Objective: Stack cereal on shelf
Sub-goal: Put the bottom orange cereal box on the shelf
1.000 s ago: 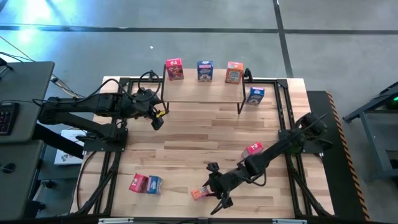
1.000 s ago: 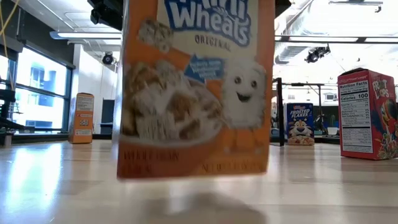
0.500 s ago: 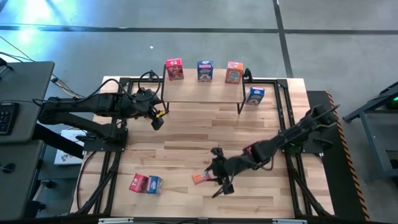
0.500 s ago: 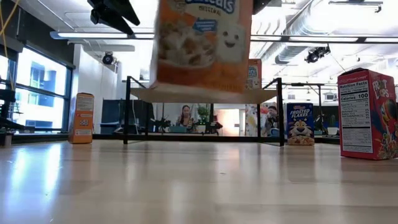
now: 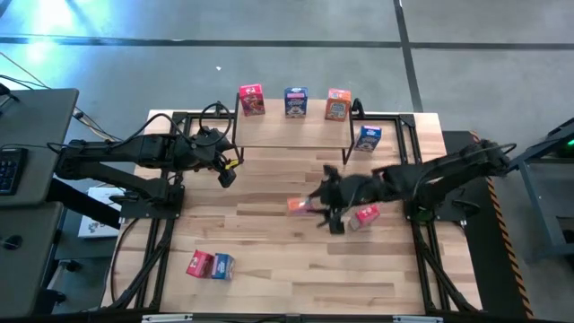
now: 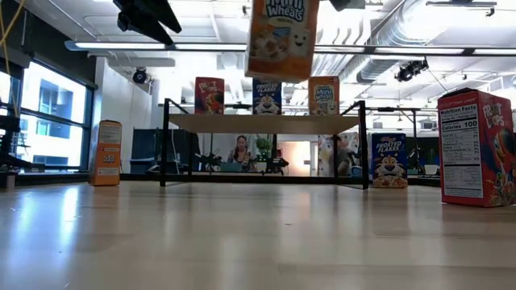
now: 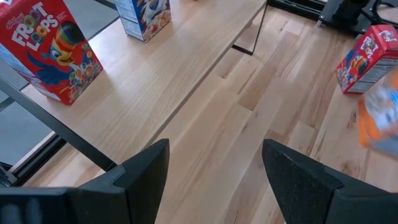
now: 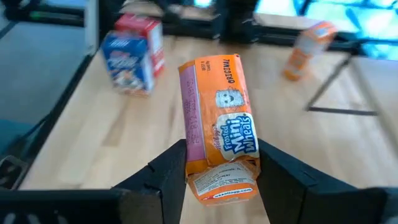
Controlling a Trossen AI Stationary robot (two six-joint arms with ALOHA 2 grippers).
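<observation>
I have the right gripper (image 8: 217, 163) pinching an orange Mini-Wheats box (image 8: 217, 127) by one end, jaws closed on its sides, carried in the air above the tabletop (image 5: 269, 233) just in front of the shelf (image 5: 291, 133). Three boxes stand on the shelf: red (image 5: 252, 100), blue (image 5: 296, 101), orange (image 5: 337, 104). The left gripper (image 7: 214, 171) waits near the shelf's left end, jaws spread and holding nothing. Beyond the shelf, the low view shows a bright room with windows.
</observation>
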